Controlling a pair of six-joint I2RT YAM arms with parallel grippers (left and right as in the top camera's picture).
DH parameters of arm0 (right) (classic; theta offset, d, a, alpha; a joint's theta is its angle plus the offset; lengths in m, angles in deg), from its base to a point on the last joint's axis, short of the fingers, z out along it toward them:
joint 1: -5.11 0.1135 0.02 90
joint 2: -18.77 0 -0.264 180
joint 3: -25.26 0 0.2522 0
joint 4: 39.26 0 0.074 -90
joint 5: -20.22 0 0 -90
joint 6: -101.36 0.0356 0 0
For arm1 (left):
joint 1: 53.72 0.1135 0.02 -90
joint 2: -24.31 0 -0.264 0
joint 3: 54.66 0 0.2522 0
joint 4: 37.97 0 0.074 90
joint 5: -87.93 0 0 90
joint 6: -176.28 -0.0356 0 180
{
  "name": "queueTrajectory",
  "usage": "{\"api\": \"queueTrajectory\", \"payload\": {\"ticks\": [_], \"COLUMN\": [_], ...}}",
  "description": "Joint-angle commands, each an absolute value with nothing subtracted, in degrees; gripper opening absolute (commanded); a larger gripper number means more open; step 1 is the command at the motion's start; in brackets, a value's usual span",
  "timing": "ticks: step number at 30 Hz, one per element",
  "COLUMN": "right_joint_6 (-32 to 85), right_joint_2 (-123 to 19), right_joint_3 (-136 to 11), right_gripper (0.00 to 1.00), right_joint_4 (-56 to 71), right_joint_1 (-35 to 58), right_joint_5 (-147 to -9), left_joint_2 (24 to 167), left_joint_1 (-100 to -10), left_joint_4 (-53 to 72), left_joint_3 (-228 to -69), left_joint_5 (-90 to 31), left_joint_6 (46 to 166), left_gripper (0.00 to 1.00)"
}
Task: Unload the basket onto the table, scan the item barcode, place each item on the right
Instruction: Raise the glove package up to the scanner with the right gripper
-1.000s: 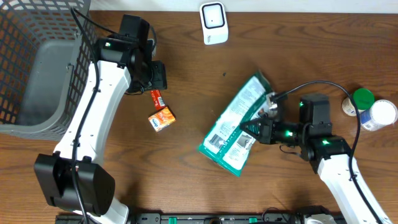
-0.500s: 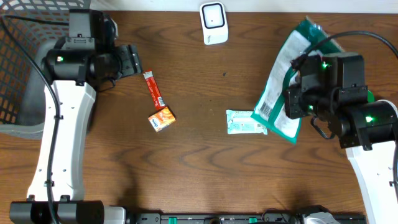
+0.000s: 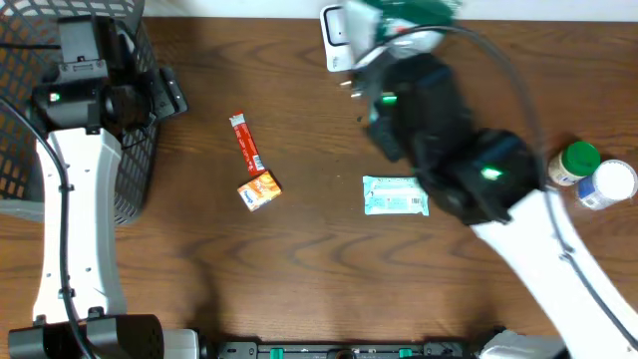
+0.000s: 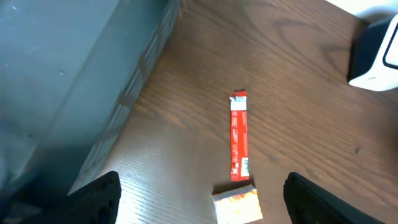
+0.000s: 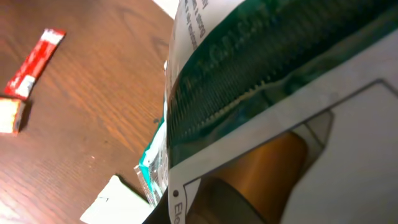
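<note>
My right gripper [image 5: 211, 199] is shut on a large green and white bag [image 5: 261, 74], which fills the right wrist view. From overhead the bag [image 3: 409, 12] is raised high at the back edge, right beside the white scanner [image 3: 337, 35]. The raised right arm hides most of the bag and the fingers. No barcode shows on it. My left gripper [image 3: 164, 95] stands open by the basket, with nothing between its jaws [image 4: 205, 205].
A dark mesh basket [image 3: 40, 60] fills the back left. A red stick packet [image 3: 246, 145], an orange box [image 3: 259, 189] and a small teal packet [image 3: 396, 194] lie mid-table. A green-capped bottle [image 3: 578, 160] and a white-capped bottle [image 3: 610, 184] stand at the right.
The right arm lifted the green bag off the table and carried it back to the scanner. The left arm swung left to the basket and its jaws opened wider.
</note>
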State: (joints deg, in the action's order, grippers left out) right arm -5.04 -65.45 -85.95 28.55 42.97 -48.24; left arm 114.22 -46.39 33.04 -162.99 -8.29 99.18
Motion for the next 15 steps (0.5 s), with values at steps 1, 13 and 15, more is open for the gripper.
{"api": "queueTrajectory", "payload": {"ticks": [1,13,15], "right_joint_6": [-12.69,-34.72,-37.98], "right_joint_2": [-71.35,-87.99,-90.35], "right_joint_3": [-89.86,-90.04,-90.04], "right_gripper": [0.01,0.01,0.01], "right_joint_4": [27.78,7.26,2.43], "right_joint_1": [49.27,54.89,54.58], "right_joint_5": [-36.79,-25.01,-24.75], "left_joint_2": [114.44,114.44,114.44], "left_joint_1": [-45.08,-45.05,-45.05], "left_joint_4": [34.05,34.00,34.00], "left_joint_3": [-164.01,-164.01,-164.01], "left_joint_5": [-7.35,-7.35,-7.35], "left_joint_6": [99.25,99.25,99.25], "left_gripper": [0.89,0.96,0.96]}}
